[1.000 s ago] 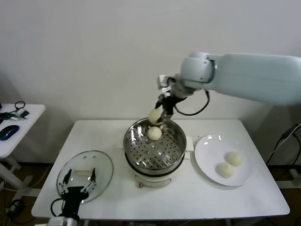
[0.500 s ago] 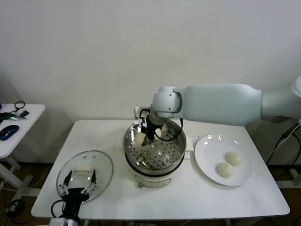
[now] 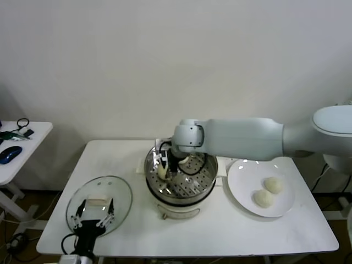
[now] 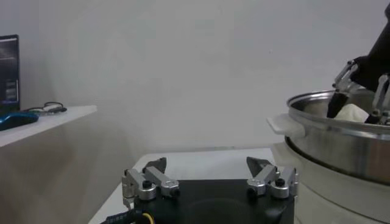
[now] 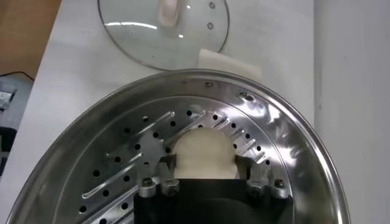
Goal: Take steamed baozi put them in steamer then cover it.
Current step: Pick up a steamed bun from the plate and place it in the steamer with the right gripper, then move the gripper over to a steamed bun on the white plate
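My right gripper is down inside the steamer, opening around a cream-white baozi on the perforated floor on the side nearest the cover. In the right wrist view the gripper has a finger on each side of the bun. A second baozi in the steamer is mostly hidden by the arm. Two baozi lie on the white plate. The glass cover lies flat on the table at the left. My left gripper is open and empty above its near edge.
The steamer's steel wall rises close beside the left gripper in the left wrist view. A small side table with a blue mouse stands at far left. The cover also shows in the right wrist view.
My right arm has come down from above the steamer's far rim into the basket, carrying the baozi toward the left side of the floor. The left arm has not moved.
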